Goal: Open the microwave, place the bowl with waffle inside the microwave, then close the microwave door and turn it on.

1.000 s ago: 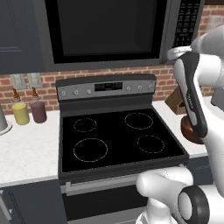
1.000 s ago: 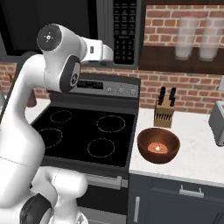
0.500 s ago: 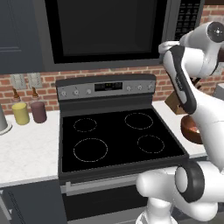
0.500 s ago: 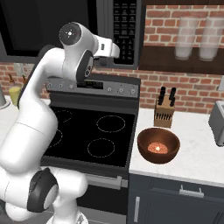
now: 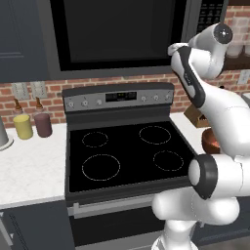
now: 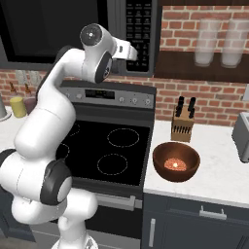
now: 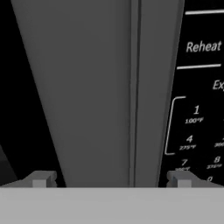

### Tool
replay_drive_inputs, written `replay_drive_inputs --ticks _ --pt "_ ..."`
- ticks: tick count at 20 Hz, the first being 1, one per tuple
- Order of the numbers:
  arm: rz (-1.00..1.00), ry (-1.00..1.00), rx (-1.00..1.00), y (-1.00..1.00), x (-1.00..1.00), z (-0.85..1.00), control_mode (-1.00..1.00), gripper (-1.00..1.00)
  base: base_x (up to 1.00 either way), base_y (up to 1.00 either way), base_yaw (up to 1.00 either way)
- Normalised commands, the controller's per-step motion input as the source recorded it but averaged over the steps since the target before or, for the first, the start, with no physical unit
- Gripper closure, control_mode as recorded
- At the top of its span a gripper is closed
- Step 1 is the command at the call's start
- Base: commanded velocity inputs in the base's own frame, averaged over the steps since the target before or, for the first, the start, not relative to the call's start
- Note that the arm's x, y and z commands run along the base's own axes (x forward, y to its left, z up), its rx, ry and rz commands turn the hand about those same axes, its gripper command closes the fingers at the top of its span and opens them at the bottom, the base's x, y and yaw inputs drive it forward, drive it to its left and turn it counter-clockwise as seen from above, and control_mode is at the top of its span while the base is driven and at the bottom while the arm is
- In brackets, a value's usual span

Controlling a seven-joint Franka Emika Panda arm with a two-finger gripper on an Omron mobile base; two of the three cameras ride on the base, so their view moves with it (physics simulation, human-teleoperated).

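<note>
Microwave button panel (image 7: 199, 100) — reads "Reheat", partial "Ex", keys 1, 4, 7, 8, 0 — "100°F", "275°F" beneath.

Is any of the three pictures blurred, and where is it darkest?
Hand view: close and soft, keypad digits on the black button panel slightly blurred. Left base view: sharp; the dark grey microwave door window is darkest. Right base view: sharp, evenly lit reddish-brown wooden bowl.
</note>
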Motion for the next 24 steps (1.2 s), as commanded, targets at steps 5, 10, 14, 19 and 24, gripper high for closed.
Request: replay_drive_inputs --ticks 5,10,14,19,24 --pt "0.00 0.00 0.00 0.00 0.64 -0.28 -1.00 -1.00 0.00 0.00 0.00" --pt "0.03 -0.05 0.00 -0.01 0.67 -0.40 -1.00 -1.00 0.00 0.00 0.00" --pt "0.08 -0.13 0.00 0.00 0.74 -0.62 -1.00 -1.00 0.00 0.00 0.00" --pt "0.11 -0.09 0.03 0.00 0.94 -0.66 -1.00 1.00 0.00 0.00 0.00" --pt "0.13 -0.02 0.06 0.00 1.00 -0.61 -1.00 1.00 0.00 0.00 0.00"
